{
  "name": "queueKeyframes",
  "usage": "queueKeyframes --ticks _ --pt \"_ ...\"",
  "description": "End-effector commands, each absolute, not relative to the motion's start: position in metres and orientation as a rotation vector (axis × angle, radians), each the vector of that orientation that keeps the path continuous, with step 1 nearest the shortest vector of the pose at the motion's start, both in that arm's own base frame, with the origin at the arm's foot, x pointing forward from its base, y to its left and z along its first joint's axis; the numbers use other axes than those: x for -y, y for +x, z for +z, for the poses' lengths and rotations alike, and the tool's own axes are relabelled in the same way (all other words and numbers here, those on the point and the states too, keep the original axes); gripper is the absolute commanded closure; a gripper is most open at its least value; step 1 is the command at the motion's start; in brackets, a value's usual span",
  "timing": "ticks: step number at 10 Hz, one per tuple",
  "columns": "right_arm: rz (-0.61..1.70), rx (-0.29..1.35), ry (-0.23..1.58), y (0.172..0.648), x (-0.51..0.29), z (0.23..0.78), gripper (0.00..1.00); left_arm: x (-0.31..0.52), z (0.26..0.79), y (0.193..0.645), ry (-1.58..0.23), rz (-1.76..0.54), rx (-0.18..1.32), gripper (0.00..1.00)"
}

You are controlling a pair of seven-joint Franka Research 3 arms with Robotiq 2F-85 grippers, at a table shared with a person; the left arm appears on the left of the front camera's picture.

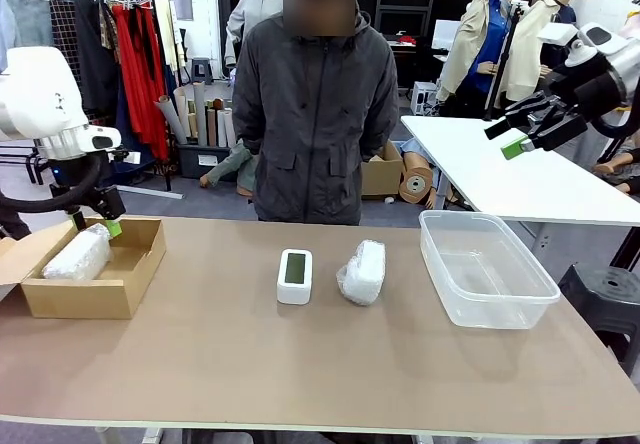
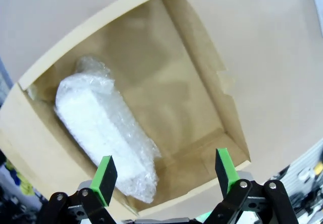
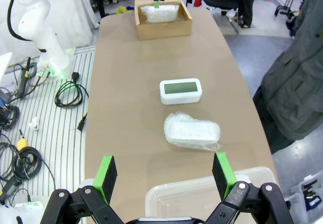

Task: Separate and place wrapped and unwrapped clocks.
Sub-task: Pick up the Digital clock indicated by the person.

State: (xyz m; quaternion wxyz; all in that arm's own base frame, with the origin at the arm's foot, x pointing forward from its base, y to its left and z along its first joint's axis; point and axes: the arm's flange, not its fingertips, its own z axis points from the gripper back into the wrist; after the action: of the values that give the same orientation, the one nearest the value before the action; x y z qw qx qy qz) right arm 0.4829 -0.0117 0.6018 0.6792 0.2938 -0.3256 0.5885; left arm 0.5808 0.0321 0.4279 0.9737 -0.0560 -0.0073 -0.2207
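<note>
left pincer, right pincer gape empty; wrapped clock at bare clock's 3 o'clock looks light, squashy, slick (may slip); pinch its narrow middle

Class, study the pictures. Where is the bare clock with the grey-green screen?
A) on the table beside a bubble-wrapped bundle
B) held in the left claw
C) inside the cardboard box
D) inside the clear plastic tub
A: the bare clock lies on the table next to a wrapped bundle. The cardboard box holds the other bundle.
</note>
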Motion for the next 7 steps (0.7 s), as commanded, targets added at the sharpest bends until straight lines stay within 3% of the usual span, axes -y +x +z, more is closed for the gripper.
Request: queueKeyframes --ticks 1,7 --pt "1.326 0.734 0.662 0.483 0.011 0.603 0.00 -0.030 0.438 0.584 -0.173 -0.635 0.073 0.00" --pt "1.326 0.734 0.662 0.483 0.011 0.603 0.00 0.011 0.498 0.573 -0.352 -1.238 0.328 0.00"
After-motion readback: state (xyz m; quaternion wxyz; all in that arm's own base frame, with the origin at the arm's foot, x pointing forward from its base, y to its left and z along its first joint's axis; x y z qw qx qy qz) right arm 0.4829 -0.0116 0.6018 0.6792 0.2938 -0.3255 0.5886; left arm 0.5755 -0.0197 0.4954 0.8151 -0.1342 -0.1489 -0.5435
